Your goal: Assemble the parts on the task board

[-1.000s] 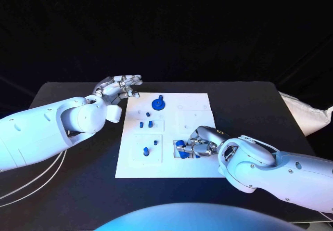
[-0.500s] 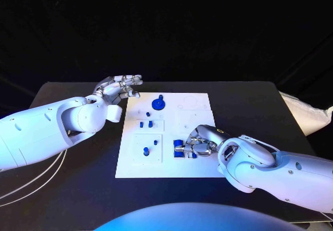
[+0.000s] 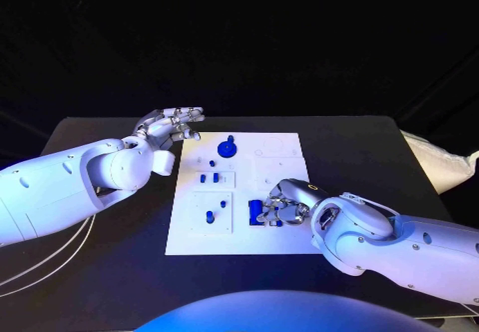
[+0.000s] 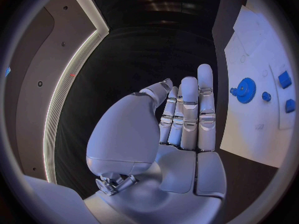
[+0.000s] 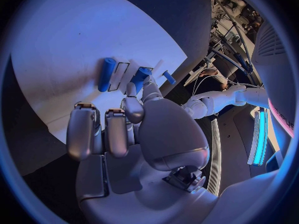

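Several small blue plastic parts [image 3: 210,178] stand on white rectangular task board [image 3: 284,238]; right hand [image 3: 284,205] fingers at blue cylinder [image 3: 257,209], left hand [image 3: 167,124] fingers spread, empty.

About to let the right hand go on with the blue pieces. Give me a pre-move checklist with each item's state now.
1. Right hand over the task board: ok.
2. Right hand's fingertips at a blue cylinder: ok; firm hold: cannot tell.
3. Second blue cylinder lies free on the board: ok.
4. Left hand off the board, holding nothing: ok.
5. Blue gear away from both hands: ok.
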{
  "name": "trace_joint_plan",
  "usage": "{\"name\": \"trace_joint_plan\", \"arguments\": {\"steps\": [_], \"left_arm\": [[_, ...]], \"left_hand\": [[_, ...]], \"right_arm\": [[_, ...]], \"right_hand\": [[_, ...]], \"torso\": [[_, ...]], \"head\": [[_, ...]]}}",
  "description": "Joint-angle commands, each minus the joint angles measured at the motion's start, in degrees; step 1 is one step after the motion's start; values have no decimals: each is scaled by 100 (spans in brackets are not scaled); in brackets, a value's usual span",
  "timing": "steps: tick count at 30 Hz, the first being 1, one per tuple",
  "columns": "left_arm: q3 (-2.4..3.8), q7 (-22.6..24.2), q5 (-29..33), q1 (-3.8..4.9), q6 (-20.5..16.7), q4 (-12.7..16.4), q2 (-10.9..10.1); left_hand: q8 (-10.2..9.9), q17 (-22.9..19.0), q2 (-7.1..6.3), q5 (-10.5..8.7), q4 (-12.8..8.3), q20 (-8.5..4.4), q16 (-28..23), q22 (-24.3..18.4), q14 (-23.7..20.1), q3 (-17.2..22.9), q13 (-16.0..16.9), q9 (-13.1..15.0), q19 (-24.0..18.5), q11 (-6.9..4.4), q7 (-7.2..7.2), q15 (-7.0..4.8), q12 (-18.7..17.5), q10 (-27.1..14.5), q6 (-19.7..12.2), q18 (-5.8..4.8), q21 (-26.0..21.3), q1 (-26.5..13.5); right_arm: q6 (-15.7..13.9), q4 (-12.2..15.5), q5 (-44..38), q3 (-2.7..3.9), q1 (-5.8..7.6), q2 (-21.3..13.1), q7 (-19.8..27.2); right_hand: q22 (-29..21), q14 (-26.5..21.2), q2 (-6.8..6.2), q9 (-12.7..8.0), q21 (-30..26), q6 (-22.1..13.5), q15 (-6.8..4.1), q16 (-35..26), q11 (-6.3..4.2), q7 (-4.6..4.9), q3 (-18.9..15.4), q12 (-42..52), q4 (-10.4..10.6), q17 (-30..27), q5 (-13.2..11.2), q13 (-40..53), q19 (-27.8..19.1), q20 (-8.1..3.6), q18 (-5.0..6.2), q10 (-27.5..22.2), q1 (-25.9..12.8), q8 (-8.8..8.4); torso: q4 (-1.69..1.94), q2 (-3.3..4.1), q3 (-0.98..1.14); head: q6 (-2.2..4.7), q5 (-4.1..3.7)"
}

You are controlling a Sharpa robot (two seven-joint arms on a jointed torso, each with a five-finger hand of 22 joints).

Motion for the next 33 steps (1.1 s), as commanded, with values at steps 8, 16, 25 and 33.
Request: {"name": "trace_joint_plan", "arguments": {"steps": [8,16,25,33], "left_arm": [[3,16,-20,0,108,9,8],[2,14,-20,0,105,21,-3],[1,12,-20,0,93,37,-41],[0,10,-25,0,109,38,-35]], "left_hand": [[19,-5,11,-16,-23,14,18,-9,-49,4,1,-4,44,-3,12,5,25,-36,-35,59,-25,34],[19,-5,11,-16,-23,14,18,-9,-49,4,1,-4,44,-3,12,5,25,-36,-35,59,-25,34],[19,-5,11,-16,-23,14,18,-9,-49,4,1,-4,44,-3,12,5,25,-36,-35,59,-25,34],[19,-5,11,-16,-23,14,18,-9,-49,4,1,-4,44,-3,12,5,25,-36,-35,59,-25,34]], "right_arm": [[-23,-48,-361,-7,-9,4,-170],[-175,30,-271,-6,-8,-126,-38],[-88,299,-139,10,49,-668,-64],[268,201,-106,10,48,-676,-241]], "right_hand": [[35,340,106,19,42,14,-62,22,-36,-33,86,34,-92,34,-37,61,16,-38,-94,67,172,-7],[12,335,-25,-3,28,-86,-29,11,11,26,-43,-255,112,24,459,-150,5,-21,-93,-50,-205,-98],[-1,340,-49,-53,18,-233,20,34,72,101,-54,-523,245,84,692,-337,-9,23,-89,-166,-322,-259],[-19,330,-33,-60,6,-203,36,10,87,111,-63,-624,350,48,675,-403,-21,44,-84,-196,-413,-295]], "torso": [[-4,-2,0],[-5,-2,-1],[-13,-1,-3],[2,3,9]], "head": [[-2,-27],[6,-68],[-5,-103],[3,-111]]}}
